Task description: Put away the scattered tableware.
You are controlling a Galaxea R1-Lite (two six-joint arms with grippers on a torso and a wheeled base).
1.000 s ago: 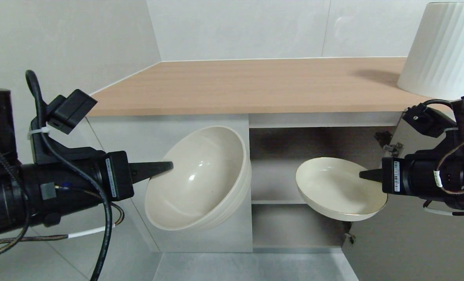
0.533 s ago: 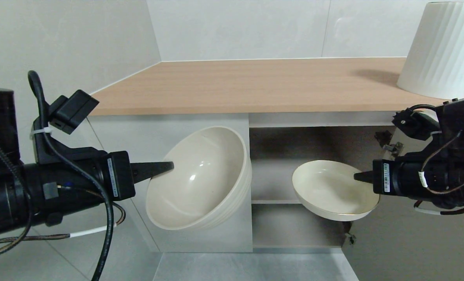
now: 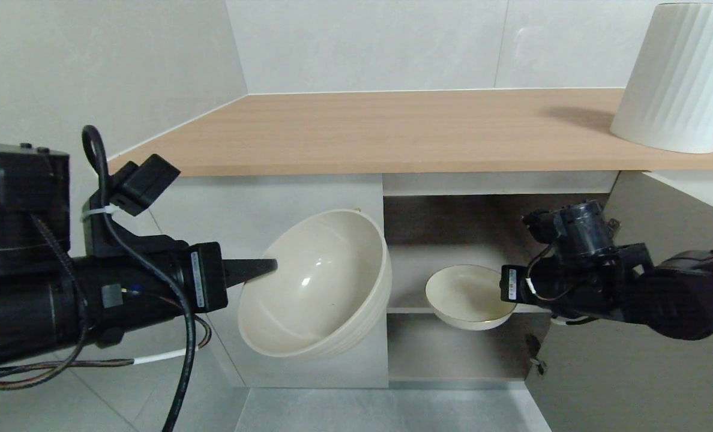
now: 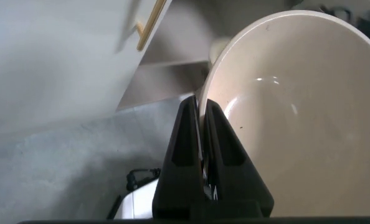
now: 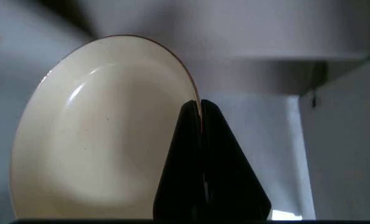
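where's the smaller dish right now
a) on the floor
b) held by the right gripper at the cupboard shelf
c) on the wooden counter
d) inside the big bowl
b: the right gripper has its jaws shut on the rim of the smaller dish, level with the cupboard shelf.

1. Left arm point(image 3: 44, 306): stretched level from the left side, wrist horizontal.
2. Left gripper point(image 3: 270, 266): fingers pressed together on the rim of the large bowl point(image 3: 320, 288), which it holds tipped on edge.
3. Right arm point(image 3: 680, 294): stretched level from the right side.
4. Right gripper point(image 3: 512, 289): fingers clamped on the rim of the small bowl point(image 3: 461, 294).
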